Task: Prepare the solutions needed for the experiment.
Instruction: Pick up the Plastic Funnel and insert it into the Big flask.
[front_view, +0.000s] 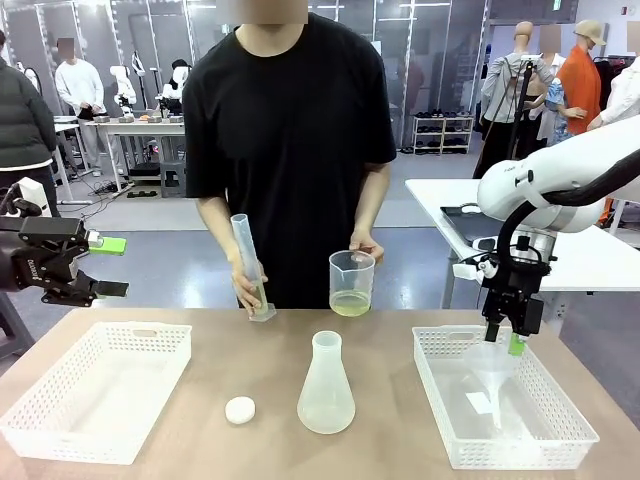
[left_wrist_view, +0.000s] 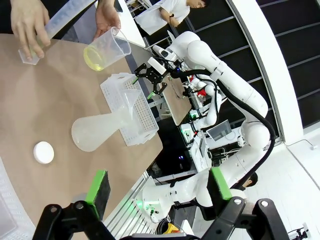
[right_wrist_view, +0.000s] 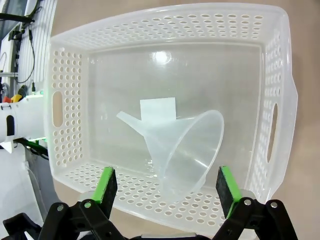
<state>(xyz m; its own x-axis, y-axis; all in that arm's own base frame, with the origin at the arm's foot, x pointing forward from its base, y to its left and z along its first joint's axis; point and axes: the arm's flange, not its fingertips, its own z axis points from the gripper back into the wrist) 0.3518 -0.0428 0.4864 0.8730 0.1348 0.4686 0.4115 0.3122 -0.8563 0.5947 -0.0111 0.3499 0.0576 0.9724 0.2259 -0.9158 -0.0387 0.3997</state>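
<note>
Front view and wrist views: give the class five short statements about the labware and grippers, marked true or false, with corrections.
1. The funnel lies on its side in the right basket. True.
2. The flask holds the yellow-green solution. False: it shows in the beaker the person holds.
3. The right gripper hangs open above the right basket. True.
4. The white cap lies in the left basket. False: it lies on the table beside the flask.
5. The left gripper grips the cylinder. False: it is open; the person's hand holds it.

Bright overhead light, soft shadows, glare in basket (right_wrist_view: 161, 58), wrist cams fisheye
</note>
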